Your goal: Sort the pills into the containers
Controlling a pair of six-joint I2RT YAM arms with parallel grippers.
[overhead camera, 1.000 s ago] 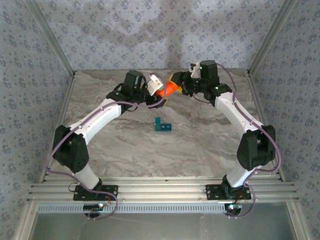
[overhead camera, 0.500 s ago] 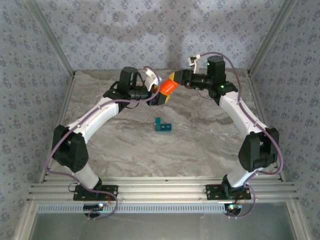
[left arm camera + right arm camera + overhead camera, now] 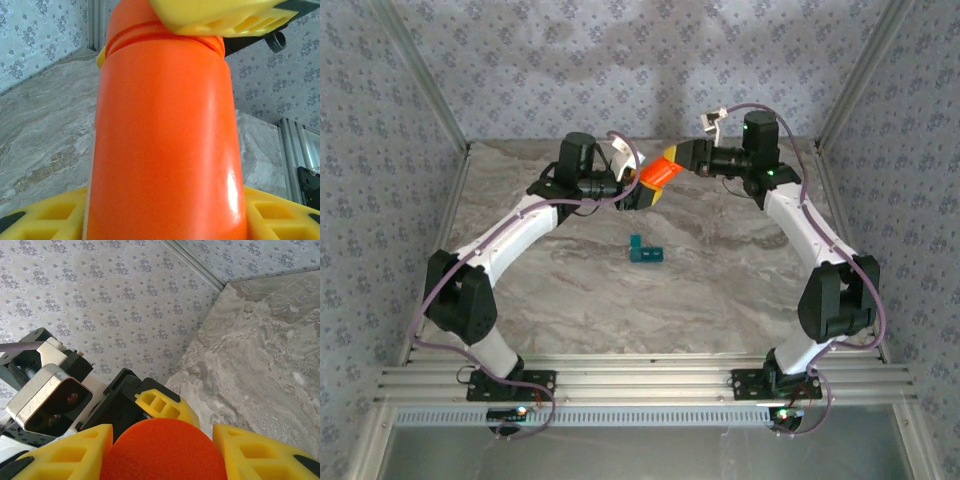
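Small teal plastic pill box (image 3: 646, 252), a short strip of joined compartments, is lying on the grey marbled table (image 3: 570, 290), out in the open middle and well apart from both arms. Its long axis is running roughly left to right, with what looks like one lid standing up at its left end. Beyond it, toward the far wall, the orange cylindrical plastic bottle (image 3: 658, 176) is hanging in the air between the two grippers, its long axis slanting from the left arm up toward the right. The left gripper (image 3: 638, 186) is clamping the bottle's body between yellow pads, while the right gripper (image 3: 673, 163) is pinching the round orange cap (image 3: 165, 450) from both sides. The step in hand is likely uncapping. The box is sitting on the near side of both grippers, a shade closer to the left one, so pouring will probably mean bringing the bottle down and back toward the bases.
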